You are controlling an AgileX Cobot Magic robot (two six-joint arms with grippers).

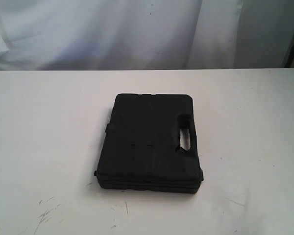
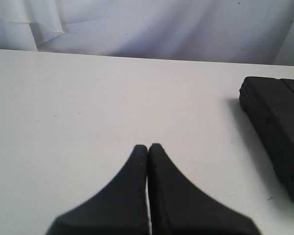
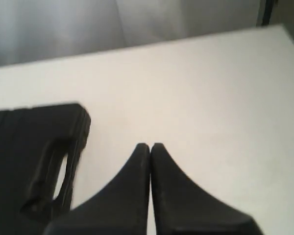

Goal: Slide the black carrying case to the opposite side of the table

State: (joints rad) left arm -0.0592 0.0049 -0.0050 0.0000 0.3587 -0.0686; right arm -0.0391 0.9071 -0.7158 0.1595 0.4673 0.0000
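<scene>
Table (image 1: 49,147): white, wide, fills the exterior view, with a few dark scratches toward the near edge. Case (image 1: 149,142): flat matte black, lying shut about mid-table, bare surface on every side. Its long axis seems to run near-to-far in the exterior view, turned slightly. Handle slot (image 1: 184,138) sits along the right-hand long edge. Neither arm shows in the exterior view. Left gripper (image 2: 148,147): fingers pressed together, holding nothing, over bare table. The case lies off toward the robot's right of it, clearly apart, with only a ribbed side and one corner in its wrist view. Right gripper (image 3: 150,146): also pressed together and empty. The case's handle edge lies near it toward the robot's left, with a strip of table between and no contact. Judged the nearer arm: right. A push from there would meet the handle-side long edge broadside and send the case leftward.
</scene>
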